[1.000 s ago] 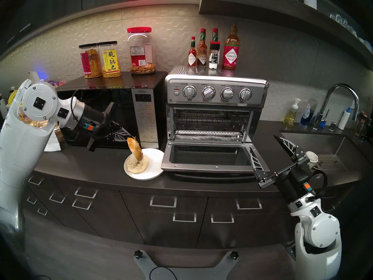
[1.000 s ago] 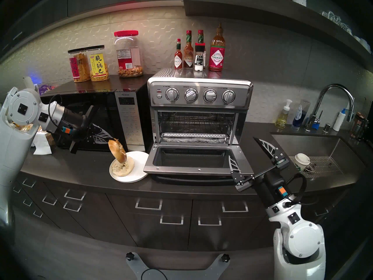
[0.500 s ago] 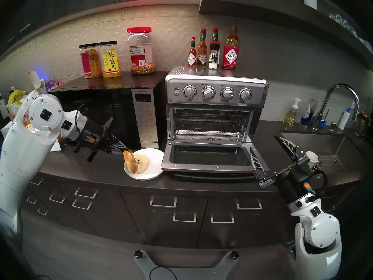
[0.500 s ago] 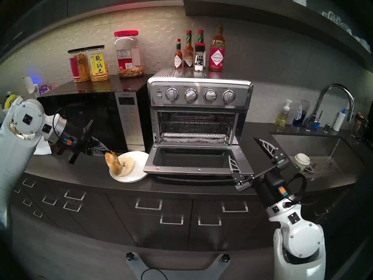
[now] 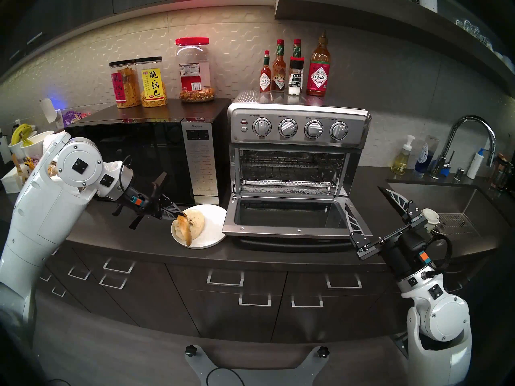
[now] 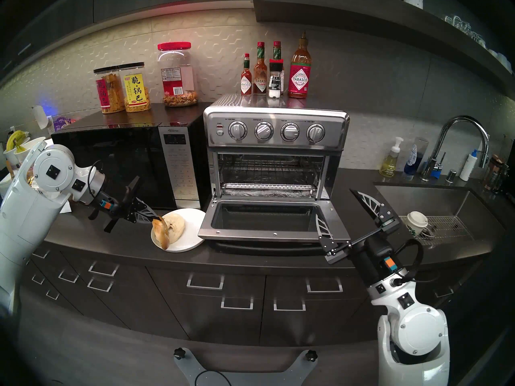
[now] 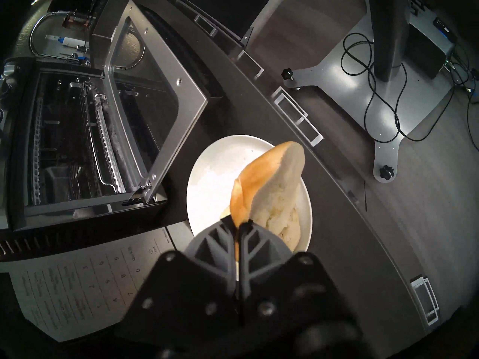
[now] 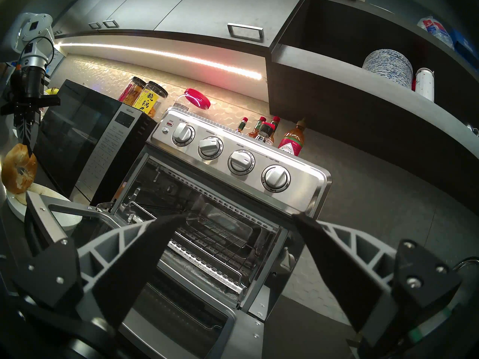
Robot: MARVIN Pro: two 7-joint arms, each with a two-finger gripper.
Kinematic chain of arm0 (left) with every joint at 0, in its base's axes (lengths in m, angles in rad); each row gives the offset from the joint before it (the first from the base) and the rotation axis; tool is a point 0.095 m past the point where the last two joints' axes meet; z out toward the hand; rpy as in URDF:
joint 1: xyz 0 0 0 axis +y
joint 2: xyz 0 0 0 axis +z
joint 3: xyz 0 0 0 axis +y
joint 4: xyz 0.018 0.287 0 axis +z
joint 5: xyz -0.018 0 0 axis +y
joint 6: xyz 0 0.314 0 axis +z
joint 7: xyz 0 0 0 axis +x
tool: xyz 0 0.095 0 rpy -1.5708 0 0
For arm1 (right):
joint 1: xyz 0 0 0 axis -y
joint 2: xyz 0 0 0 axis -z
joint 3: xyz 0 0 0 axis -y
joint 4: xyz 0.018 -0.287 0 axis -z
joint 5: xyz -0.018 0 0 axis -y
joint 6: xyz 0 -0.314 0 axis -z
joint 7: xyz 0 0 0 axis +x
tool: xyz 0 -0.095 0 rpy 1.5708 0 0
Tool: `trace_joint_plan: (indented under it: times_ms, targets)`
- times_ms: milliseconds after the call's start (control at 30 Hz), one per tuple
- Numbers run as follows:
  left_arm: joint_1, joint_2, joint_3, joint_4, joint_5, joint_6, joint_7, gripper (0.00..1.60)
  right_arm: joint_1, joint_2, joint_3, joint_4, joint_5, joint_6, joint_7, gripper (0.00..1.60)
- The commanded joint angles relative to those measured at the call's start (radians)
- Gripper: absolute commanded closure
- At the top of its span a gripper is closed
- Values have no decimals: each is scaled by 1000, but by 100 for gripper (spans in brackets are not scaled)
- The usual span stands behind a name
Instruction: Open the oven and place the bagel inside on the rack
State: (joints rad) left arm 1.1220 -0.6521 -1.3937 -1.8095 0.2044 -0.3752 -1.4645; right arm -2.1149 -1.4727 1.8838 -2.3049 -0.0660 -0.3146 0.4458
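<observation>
Your bagel (image 5: 184, 229) is in two halves over the white plate (image 5: 213, 232), which sits on the dark counter (image 5: 133, 237) just left of the oven's lowered door. One half lies flat on the plate, cut face up (image 5: 198, 222). The other half hangs on edge from the left gripper (image 5: 182, 216), whose fingers are clamped tight on its upper rim; its lower edge reaches down to the plate's near rim, and you cannot tell whether it touches. In the left wrist view you see that held half (image 7: 269, 185) with its brown crust on the left and pale cut face on the right.

The oven (image 5: 298, 154) stands open, its glass door (image 5: 289, 217) dropped flat toward you. Inside, the wire rack (image 5: 289, 165) spans the cavity, bare, above the foil-lined tray (image 5: 287, 186). The black microwave (image 5: 145, 159) stands to the oven's left, behind the left arm.

Your right gripper (image 5: 373, 207) hangs spread wide with nothing in it, off the door's right corner and near the sink (image 5: 434, 198).
</observation>
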Motion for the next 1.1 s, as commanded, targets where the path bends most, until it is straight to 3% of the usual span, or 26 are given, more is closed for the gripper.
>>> trace_joint_plan:
  times_ms: [0,400,433,500,533,567,867,1067]
  targets:
    - [-80,-46,51,28,23,-10,-9,160,4,2,-1,-22,5,-5,2,0]
    - [-168,-109,141,93,62,-18,4,160,4,2,-1,-22,5,-5,2,0]
    - [-172,-112,146,97,63,-18,5,149,4,2,-1,-22,5,-5,2,0]
    - [-181,-119,156,103,67,-20,9,92,4,2,-1,-22,5,-5,2,0]
    - [-184,-122,160,106,69,-20,10,31,4,2,-1,-22,5,-5,2,0]
    - [-186,-125,163,108,73,-26,17,0,4,2,-1,-22,5,-5,2,0]
    - [-195,-131,172,111,76,-14,37,0,4,2,-1,-22,5,-5,2,0]
    - [-162,-84,88,91,39,28,70,0,5,2,-1,-21,4,-5,2,0]
